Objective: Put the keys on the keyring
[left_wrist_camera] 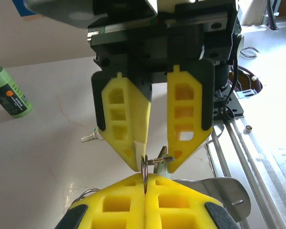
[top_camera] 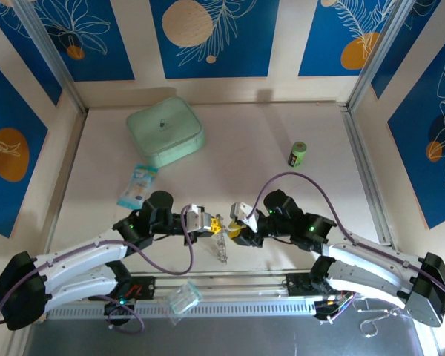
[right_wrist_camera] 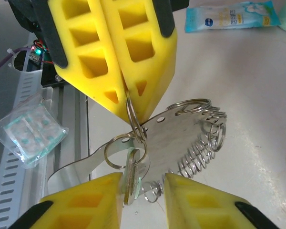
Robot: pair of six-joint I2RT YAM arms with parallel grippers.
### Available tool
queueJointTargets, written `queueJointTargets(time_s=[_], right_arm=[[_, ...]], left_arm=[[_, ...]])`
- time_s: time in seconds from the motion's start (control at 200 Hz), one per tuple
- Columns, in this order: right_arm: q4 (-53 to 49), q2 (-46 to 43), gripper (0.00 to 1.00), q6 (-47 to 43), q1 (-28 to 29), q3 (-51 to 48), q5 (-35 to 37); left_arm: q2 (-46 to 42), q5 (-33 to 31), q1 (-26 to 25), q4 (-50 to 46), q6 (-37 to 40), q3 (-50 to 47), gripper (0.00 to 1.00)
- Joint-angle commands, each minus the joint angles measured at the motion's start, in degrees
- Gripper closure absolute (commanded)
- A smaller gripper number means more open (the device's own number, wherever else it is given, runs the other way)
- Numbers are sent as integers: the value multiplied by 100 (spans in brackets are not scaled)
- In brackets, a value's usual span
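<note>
My left gripper is shut on a split ring of the keyring, a shiny metal plate with holes, rings and a wire coil hanging below it. The keyring dangles between both grippers above the table's near edge. A flat silver key hangs on a second small ring and rests against one finger of my right gripper. That gripper is open, with a gap to its other finger. A second small key lies on the table behind the right gripper.
A mint-green box sits at the back, a green can to the right, a blue packet to the left. A clear packet lies on the metal rail at the near edge.
</note>
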Motion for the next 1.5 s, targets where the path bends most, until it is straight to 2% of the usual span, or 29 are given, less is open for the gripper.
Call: queueJointTargets(time_s=[0.0, 0.12, 0.46, 0.55, 0.655, 0.76, 0.95, 1.49], right_arm=[[31, 54, 83, -52, 13, 99, -148], [34, 32, 96, -96, -24, 83, -186], [241, 584, 99, -81, 38, 153, -397], [249, 571, 97, -55, 77, 163, -326], [183, 300, 80, -68, 68, 102, -95], [72, -86, 73, -97, -13, -13, 24], [262, -444, 73, -41, -143, -106, -106], [1043, 31, 81, 9, -143, -30, -270]], left_arm=[[-39, 37, -16, 307, -120, 7, 100], [7, -30, -16, 308, -96, 33, 100], [68, 94, -16, 761, -230, 23, 100], [60, 38, -16, 721, -189, 24, 100], [59, 35, -16, 667, -159, 23, 100], [75, 57, -16, 674, -152, 6, 100], [94, 135, -16, 683, -151, -13, 100], [120, 222, -16, 718, -195, -2, 100]])
